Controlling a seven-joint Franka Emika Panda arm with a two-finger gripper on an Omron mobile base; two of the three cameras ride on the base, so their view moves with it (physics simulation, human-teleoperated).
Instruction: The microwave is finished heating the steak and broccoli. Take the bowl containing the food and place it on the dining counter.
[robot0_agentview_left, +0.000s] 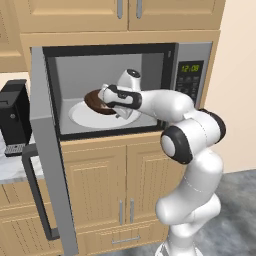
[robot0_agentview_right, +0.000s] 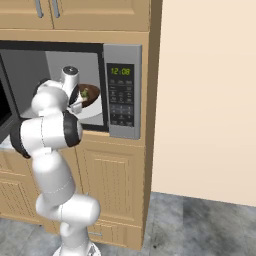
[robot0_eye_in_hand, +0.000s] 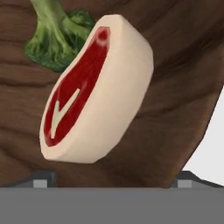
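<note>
You've got the gripper (robot0_agentview_left: 102, 97) inside the open microwave (robot0_agentview_left: 192, 75), jaws wide apart w/ nothing clamped, right at the bowl (robot0_agentview_left: 96, 101). Bowl sits on the turntable plate (robot0_agentview_left: 82, 116), toward its back-left edge. Steak (robot0_eye_in_hand: 94, 92) & broccoli (robot0_eye_in_hand: 57, 39) lie in the bowl, touching.

Arm (robot0_agentview_left: 190, 135) bent at elbow, forearm level, reaching forward; claw (robot0_agentview_left: 106, 95) spread wide, holding nothing.
</note>
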